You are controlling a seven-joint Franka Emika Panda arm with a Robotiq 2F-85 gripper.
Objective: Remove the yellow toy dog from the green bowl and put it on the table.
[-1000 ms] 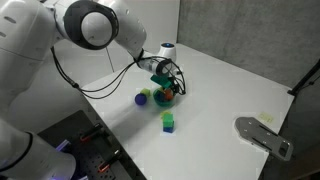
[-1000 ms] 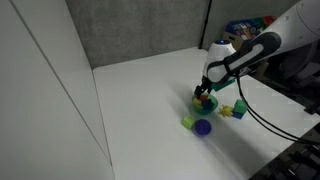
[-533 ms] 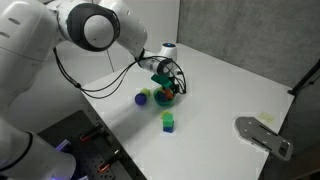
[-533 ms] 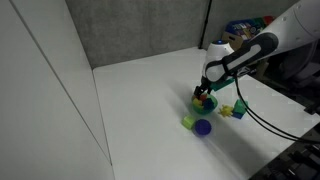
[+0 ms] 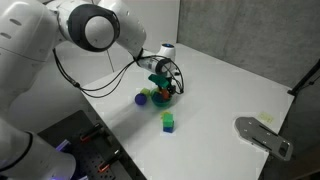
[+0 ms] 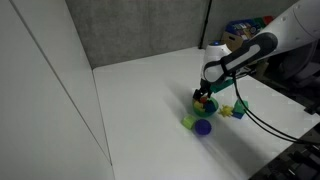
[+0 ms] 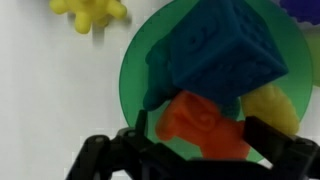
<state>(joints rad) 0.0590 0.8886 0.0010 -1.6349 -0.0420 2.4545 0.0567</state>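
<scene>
The green bowl (image 7: 150,70) sits on the white table (image 7: 40,90) and fills the wrist view. It holds a blue cube block (image 7: 215,50), an orange toy (image 7: 200,125) and a yellow rounded piece (image 7: 278,108) at its right side, which looks like the yellow toy dog, mostly hidden by the block and a finger. My gripper (image 7: 198,140) is open, just above the bowl, with its fingers either side of the orange toy. In both exterior views the gripper (image 5: 166,88) (image 6: 205,96) is at the bowl's far edge.
A second yellow lumpy toy (image 7: 90,12) lies on the table just outside the bowl, next to a green block. A purple ball (image 5: 168,123) and small blocks (image 6: 235,110) lie nearby. A grey metal piece (image 5: 262,135) is at the table's edge.
</scene>
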